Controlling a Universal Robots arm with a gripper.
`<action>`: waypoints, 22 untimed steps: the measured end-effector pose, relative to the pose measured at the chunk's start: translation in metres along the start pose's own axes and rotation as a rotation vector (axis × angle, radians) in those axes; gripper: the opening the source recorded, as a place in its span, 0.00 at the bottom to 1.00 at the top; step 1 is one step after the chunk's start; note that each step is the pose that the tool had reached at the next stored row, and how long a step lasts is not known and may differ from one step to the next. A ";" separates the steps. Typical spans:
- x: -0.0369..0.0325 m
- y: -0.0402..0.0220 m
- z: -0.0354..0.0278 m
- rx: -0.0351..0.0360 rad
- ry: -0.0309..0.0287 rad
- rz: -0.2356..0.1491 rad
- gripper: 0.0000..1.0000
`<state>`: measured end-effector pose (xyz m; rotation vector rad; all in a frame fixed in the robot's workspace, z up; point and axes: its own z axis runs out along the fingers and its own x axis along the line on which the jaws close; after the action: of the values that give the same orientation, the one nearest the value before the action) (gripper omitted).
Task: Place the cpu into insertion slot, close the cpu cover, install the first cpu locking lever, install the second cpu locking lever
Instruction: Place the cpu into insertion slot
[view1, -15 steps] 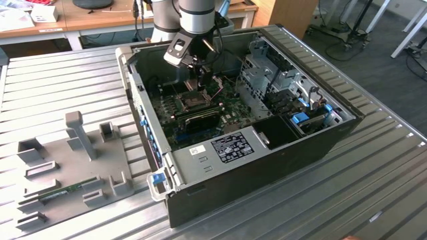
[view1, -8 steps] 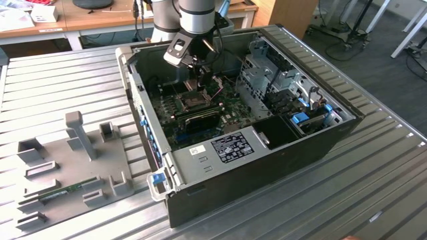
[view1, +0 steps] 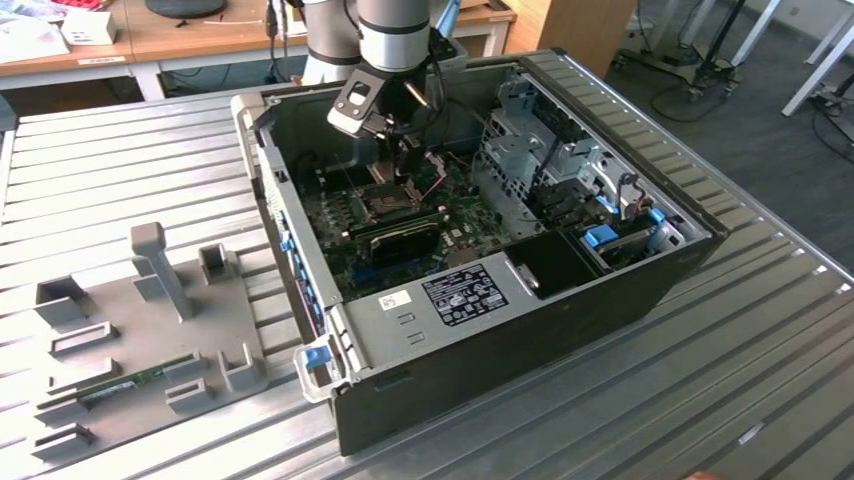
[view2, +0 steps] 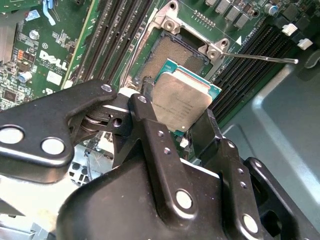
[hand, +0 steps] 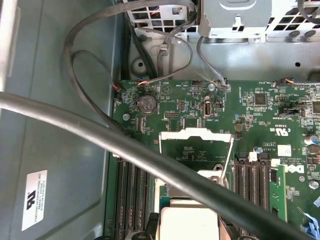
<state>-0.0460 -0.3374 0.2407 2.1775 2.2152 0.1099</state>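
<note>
In the exterior view, the arm (view1: 394, 40) reaches down from the upper middle of the frame into an open computer case (view1: 601, 300). The case lies on a slatted metal worktop (view1: 120, 180). A grey fixture tray (view1: 134, 340) sits in the lower left of that view, well apart from the case.

The jaws are closed on the cpu (view2: 185, 102). In the second wrist view, one black finger (view2: 145, 112) presses against one edge of the chip and another finger bears on the opposite edge. The chip's pale silver-tan face is turned toward the camera. It hangs over the insertion slot (view2: 172, 55), covering one corner of the dark socket, and is not seated in it. Whether any edge touches the frame cannot be told.

The cpu cover (hand: 195, 134) stands swung open in the first wrist view, with green circuit board (hand: 270, 115) showing through its window. A thin metal lever (view2: 260, 57) juts out from a corner of the socket, raised off the board. Long black memory slots (view2: 115, 30) run beside the socket. A thick grey cable (hand: 100, 135) crosses in front of the board in the first wrist view.
</note>
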 end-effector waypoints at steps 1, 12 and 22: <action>0.0000 -0.0001 0.0012 0.0000 0.0001 0.000 0.54; -0.0004 -0.0010 0.0136 0.0007 -0.0001 0.000 0.54; -0.0005 -0.0013 0.0172 0.0005 -0.0002 0.000 0.54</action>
<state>-0.0460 -0.3374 0.2234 2.1781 2.2150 0.1092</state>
